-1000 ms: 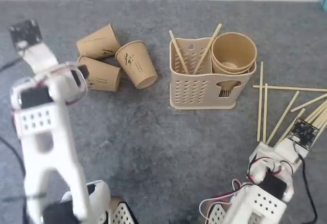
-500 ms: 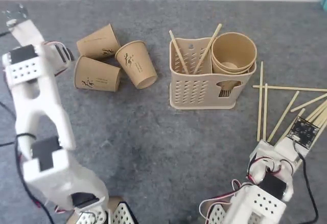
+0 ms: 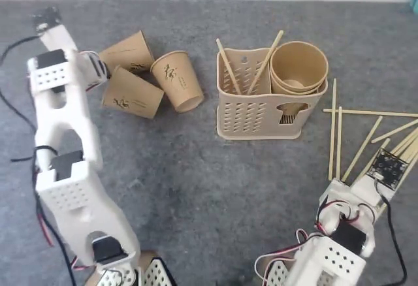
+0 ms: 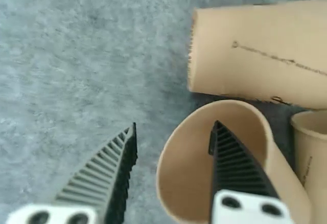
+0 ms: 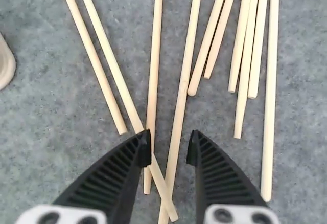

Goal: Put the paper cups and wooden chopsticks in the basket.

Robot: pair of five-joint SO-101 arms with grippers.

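Three paper cups lie on their sides on the grey carpet: one at the back [image 3: 127, 52], one nearer [image 3: 134, 93], one to their right [image 3: 176, 80]. My left gripper [image 4: 175, 127] is open at the nearer cup [image 4: 225, 183], one finger [image 4: 232, 162] inside its mouth and the other outside over the carpet; from above it [image 3: 98, 70] is at that cup's left end. The perforated basket [image 3: 261, 113] holds stacked cups [image 3: 299, 67] and two chopsticks [image 3: 228, 67]. My right gripper [image 5: 168, 136] is open low over the loose chopsticks [image 5: 179, 106], one of them running between its fingers.
Several more chopsticks [image 3: 366, 142] are scattered right of the basket, reaching the view's right edge. The right arm [image 3: 349, 217] stands at the lower right, the left arm's base [image 3: 78, 201] at the lower left. Bare carpet [image 3: 209, 188] spreads in front of the basket.
The left arm swung back and down to the cups, and the nearer cup turned and shifted slightly right as a finger entered it. The right arm kept still.
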